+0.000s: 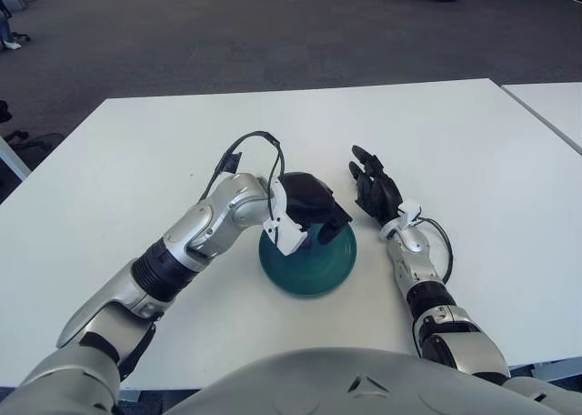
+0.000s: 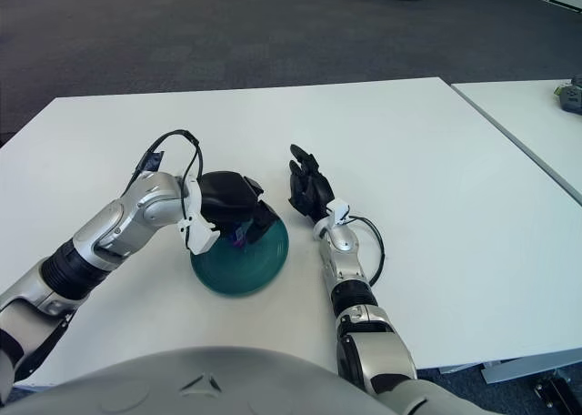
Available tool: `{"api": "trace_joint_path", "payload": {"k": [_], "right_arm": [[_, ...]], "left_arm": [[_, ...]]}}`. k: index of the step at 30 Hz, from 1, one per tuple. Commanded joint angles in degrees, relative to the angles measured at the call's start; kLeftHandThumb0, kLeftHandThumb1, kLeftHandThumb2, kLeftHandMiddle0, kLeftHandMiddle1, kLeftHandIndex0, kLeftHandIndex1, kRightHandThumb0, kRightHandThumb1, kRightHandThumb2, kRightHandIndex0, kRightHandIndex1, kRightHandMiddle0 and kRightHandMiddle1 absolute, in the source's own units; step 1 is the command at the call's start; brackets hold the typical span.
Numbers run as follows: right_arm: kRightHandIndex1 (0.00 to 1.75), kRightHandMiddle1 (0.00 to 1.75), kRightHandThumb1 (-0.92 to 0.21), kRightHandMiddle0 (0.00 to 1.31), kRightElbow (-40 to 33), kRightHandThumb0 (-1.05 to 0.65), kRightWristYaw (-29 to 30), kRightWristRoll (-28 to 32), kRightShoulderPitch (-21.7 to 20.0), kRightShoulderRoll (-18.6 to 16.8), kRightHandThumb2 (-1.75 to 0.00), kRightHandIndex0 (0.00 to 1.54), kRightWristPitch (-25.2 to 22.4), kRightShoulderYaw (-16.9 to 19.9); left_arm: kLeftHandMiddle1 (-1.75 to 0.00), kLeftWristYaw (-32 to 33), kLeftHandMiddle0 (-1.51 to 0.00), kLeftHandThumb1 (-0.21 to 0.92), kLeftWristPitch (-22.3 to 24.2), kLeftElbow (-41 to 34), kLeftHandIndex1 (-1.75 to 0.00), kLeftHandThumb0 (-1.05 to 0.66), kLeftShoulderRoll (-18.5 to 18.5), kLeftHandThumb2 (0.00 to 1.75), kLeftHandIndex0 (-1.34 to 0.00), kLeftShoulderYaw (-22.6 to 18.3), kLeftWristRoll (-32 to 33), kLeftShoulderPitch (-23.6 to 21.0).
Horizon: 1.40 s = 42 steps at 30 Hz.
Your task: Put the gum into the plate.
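Observation:
A round teal plate (image 1: 309, 268) lies on the white table (image 1: 436, 133) in front of me. My left hand (image 1: 320, 226) hovers low over the plate's far half with its black fingers curled downward. A small purple piece, the gum (image 2: 240, 238), peeks out under those fingers just above the plate; the palm hides most of it. My right hand (image 1: 371, 187) shows just right of the plate, palm open and fingers spread, holding nothing.
A black cable (image 1: 245, 146) loops above my left wrist. A second white table (image 1: 556, 106) stands at the right across a narrow gap, with a dark object (image 2: 571, 96) on it. Grey carpet lies beyond the table's far edge.

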<state>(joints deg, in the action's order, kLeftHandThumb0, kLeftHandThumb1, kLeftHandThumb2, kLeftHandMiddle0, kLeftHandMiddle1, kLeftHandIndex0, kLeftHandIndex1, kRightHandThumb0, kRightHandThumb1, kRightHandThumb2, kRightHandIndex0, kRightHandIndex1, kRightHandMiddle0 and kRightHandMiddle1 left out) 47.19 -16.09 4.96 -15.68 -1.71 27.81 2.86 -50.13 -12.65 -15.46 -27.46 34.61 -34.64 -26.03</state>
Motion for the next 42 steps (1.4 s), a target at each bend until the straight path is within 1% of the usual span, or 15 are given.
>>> {"api": "trace_joint_path", "payload": {"k": [1,5,15,18,19,20,22,23,25,26,28,31,33,37,42], "right_arm": [[0.01,0.39,-0.92,0.0,7.8,-0.74,0.6,0.4,5.3,-0.2,-0.78,0.17,-5.7,0.8],[0.01,0.36,-0.92,0.0,9.5,-0.76,1.3,0.7,4.6,-0.4,-0.79,0.17,-5.5,1.5],[0.0,0.34,-0.92,0.0,12.9,-0.77,3.9,0.6,3.5,-1.1,-0.78,0.17,-3.8,2.5],[0.01,0.35,-0.92,0.0,14.2,-0.77,3.2,1.9,2.9,-1.9,-0.78,0.17,-3.7,3.7],[0.01,0.36,-0.92,0.0,14.6,-0.76,3.0,2.2,2.7,-2.1,-0.78,0.18,-3.6,4.0],[0.01,0.36,-0.92,0.0,15.3,-0.75,2.9,2.5,2.4,-2.3,-0.78,0.18,-3.3,4.4],[0.02,0.4,-0.92,0.0,16.7,-0.73,3.0,2.9,1.5,-2.6,-0.8,0.21,-2.9,5.2],[0.02,0.41,-0.92,0.0,18.2,-0.73,3.4,3.4,0.4,-2.7,-0.8,0.21,-3.0,6.0],[0.02,0.44,-0.92,0.0,20.0,-0.7,3.8,3.7,-0.9,-2.7,-0.84,0.23,-3.2,7.1],[0.02,0.45,-0.92,0.0,20.7,-0.7,3.7,4.2,-1.4,-2.8,-0.85,0.24,-3.6,7.8],[0.02,0.46,-0.92,0.0,21.3,-0.69,3.2,4.9,-1.7,-3.4,-0.9,0.24,-4.7,8.6],[0.02,0.47,-0.92,0.0,19.6,-0.69,3.1,4.4,-0.5,-4.9,-0.93,0.24,-3.5,7.8],[0.02,0.47,-0.92,0.0,17.0,-0.69,3.9,2.7,1.4,-6.1,-0.94,0.24,-1.5,6.0],[0.02,0.5,-0.92,0.0,10.3,-0.69,-0.4,1.1,5.4,-3.4,-0.94,0.25,3.2,3.6],[0.01,0.52,-0.92,0.0,2.1,-0.68,-3.1,2.4,8.4,-2.0,-0.91,0.23,1.3,2.5]], "left_arm": [[-1.6,-2.5,-0.59,0.47,-1.2,0.7,-1.31,0.0,-0.5,0.94,-0.59,1.1,-0.5,-2.8],[-1.62,-3.8,-0.6,0.43,-2.9,1.5,-1.32,0.0,1.0,1.01,-0.6,2.5,0.0,-4.9],[-1.55,-7.8,-0.63,0.4,-0.2,-0.6,-1.48,0.0,0.8,1.07,-0.54,1.7,0.0,-4.8],[-1.55,-2.1,-0.61,0.42,-1.4,-2.2,-1.49,0.0,-1.0,1.04,-0.53,-1.6,0.0,1.4],[-1.51,-0.4,-0.6,0.52,-1.7,-2.4,-1.49,0.0,-1.1,0.9,-0.45,-2.4,-0.2,3.0],[-1.5,3.8,-0.59,0.57,-3.3,0.8,-1.49,0.0,-0.9,0.84,-0.42,-1.8,-2.2,4.6],[-1.04,7.6,-0.46,0.77,-4.9,4.1,-1.28,-0.43,-0.8,0.55,-0.17,-1.1,-4.3,5.7],[-0.94,6.5,-0.43,0.8,-4.3,3.6,-1.22,-0.5,-0.9,0.52,-0.14,-1.3,-4.1,5.0],[-0.49,4.6,-0.34,0.87,-3.2,2.2,-0.94,-0.71,-1.2,0.5,-0.06,-1.8,-3.5,3.9],[-0.42,3.1,-0.34,0.88,-2.8,1.6,-0.9,-0.74,-1.5,0.5,-0.04,-2.5,-2.3,2.8],[-0.21,0.0,-0.25,0.9,-2.6,0.8,-0.65,-0.89,-3.0,0.53,-0.02,-5.1,1.7,-0.5],[-0.08,-2.4,-0.18,0.92,-2.7,-0.7,-0.39,-0.99,-5.0,0.53,-0.01,-8.4,6.7,-2.8],[-0.05,-2.4,-0.15,0.92,-3.1,-1.2,-0.29,-1.02,-5.6,0.53,0.0,-9.6,8.2,-2.7],[-0.01,1.6,-0.06,0.92,-3.7,-1.5,-0.11,-1.04,-4.3,0.48,0.0,-11.8,9.4,-1.4],[0.0,5.3,-0.01,0.92,-4.0,-1.1,-0.02,-1.05,-4.3,0.4,0.0,-14.8,11.4,1.8]]}}
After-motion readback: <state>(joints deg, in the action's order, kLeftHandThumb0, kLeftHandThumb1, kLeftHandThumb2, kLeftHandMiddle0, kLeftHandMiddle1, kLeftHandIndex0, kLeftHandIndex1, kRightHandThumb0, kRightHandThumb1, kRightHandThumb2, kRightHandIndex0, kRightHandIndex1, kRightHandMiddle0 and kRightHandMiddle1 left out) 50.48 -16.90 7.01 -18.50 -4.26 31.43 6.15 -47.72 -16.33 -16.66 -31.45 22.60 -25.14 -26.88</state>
